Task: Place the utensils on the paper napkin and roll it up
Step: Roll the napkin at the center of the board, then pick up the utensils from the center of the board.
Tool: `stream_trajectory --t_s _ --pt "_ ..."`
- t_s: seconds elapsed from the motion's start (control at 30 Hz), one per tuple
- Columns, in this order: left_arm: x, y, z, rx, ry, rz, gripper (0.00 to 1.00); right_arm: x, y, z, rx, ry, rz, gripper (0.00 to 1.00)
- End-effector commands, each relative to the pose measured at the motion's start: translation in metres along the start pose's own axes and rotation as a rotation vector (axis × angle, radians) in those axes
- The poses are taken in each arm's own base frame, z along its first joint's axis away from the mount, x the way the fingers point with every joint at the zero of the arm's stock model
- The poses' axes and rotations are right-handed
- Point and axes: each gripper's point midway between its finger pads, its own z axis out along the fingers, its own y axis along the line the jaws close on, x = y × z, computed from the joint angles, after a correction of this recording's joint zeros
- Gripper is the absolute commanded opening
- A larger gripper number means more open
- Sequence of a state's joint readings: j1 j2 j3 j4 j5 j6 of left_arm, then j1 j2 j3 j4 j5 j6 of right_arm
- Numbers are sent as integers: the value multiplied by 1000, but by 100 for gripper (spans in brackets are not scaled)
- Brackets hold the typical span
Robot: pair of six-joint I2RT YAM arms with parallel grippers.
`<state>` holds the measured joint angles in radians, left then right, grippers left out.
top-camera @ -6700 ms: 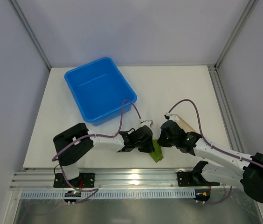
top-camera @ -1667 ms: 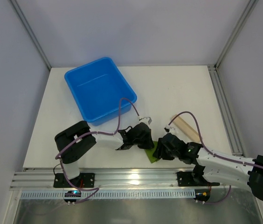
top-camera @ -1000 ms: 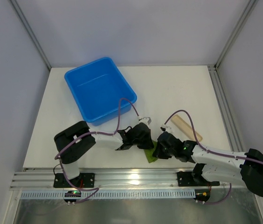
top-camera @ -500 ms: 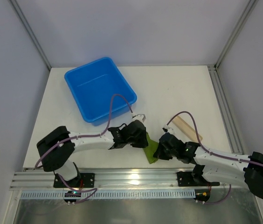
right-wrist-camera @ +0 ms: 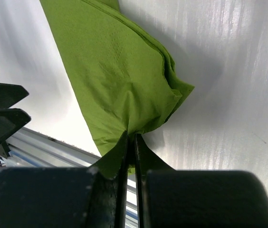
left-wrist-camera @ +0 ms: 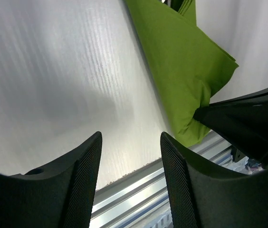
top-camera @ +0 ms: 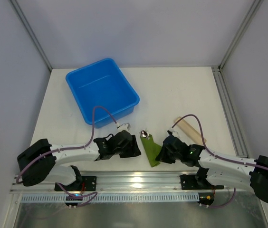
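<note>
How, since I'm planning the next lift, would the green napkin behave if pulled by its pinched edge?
Probably floppy: the green napkin bunches and creases where the right gripper pinches it. Its thin folded layers look light, so it may drag along whole. The shiny utensil poking from its far end could slide out.

**Top view:** bright, even overhead light; soft shadows beneath my arms (top-camera: 77, 151); glare patch on metal rail (top-camera: 136, 179).
**L wrist view:** my left fingers (left-wrist-camera: 84, 190) dark, edges soft; grey shadow across table (left-wrist-camera: 53, 104); napkin (left-wrist-camera: 181, 71) in focus.
**R wrist view:** my right fingers (right-wrist-camera: 112, 173) near-black, blurred; napkin weave crisp, shadow cast to its right, w/ streaky sheen on table.
</note>
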<state>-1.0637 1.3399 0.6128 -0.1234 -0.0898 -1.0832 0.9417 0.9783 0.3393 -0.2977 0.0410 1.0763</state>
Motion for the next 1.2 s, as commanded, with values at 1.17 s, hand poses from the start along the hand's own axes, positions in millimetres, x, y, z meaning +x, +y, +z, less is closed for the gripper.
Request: stream_trajectory --t_s 1.17 --pt "7 13 44 203 -20 -678 77 -21 55 -23 -164 -43 90 3"
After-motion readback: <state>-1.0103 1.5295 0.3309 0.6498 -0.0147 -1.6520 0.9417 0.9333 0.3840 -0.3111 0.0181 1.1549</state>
